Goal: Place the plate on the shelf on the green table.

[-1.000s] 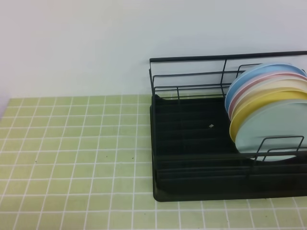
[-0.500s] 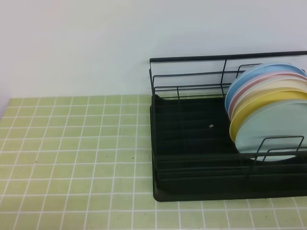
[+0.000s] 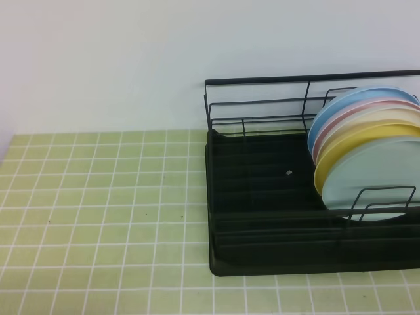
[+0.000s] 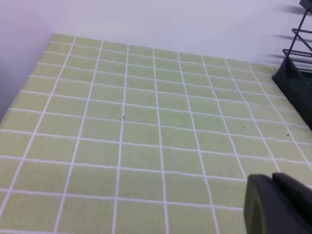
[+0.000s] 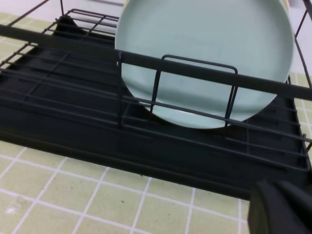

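Observation:
The pale aqua plate (image 3: 375, 178) stands on edge at the front of a row of plates in the black wire shelf (image 3: 262, 197), which sits on the green table (image 3: 98, 210). In the right wrist view the plate (image 5: 204, 53) leans upright behind a wire divider of the shelf (image 5: 73, 112). Neither gripper shows in the high view. A dark part of my left gripper (image 4: 274, 181) shows at the bottom right of the left wrist view, over bare tiles. A dark part of my right gripper (image 5: 280, 187) shows in front of the shelf. Neither holds anything that shows.
Behind the aqua plate stand a yellow plate (image 3: 354, 141), a cream one, a pink one and a sky-blue plate (image 3: 341, 105). The shelf's left half holds no plates. A white wall runs behind the table. The shelf's corner (image 4: 295, 80) shows at the right of the left wrist view.

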Robot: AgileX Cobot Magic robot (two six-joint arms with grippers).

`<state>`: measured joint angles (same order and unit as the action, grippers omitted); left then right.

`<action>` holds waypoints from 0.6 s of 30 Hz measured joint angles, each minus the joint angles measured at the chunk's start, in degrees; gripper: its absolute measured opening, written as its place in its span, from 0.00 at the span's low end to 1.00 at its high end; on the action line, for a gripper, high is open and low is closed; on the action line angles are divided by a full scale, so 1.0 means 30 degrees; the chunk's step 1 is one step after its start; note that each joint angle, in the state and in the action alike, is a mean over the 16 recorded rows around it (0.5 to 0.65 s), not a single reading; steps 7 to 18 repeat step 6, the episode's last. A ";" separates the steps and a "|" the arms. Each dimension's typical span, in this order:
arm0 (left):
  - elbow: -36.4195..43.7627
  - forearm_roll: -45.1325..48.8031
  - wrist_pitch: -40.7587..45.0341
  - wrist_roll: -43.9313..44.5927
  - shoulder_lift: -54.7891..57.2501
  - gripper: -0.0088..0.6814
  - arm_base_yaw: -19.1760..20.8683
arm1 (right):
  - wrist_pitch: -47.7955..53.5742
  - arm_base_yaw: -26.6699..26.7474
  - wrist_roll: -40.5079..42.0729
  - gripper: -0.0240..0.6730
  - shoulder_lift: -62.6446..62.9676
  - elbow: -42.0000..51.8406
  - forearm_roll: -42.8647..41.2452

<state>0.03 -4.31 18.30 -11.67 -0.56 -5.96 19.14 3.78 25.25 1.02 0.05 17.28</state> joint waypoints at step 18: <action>0.0000 0.0000 0.0000 0.0019 0.0000 0.01 0.0000 | 0.0000 -0.0001 0.0000 0.03 0.0038 0.0000 0.0000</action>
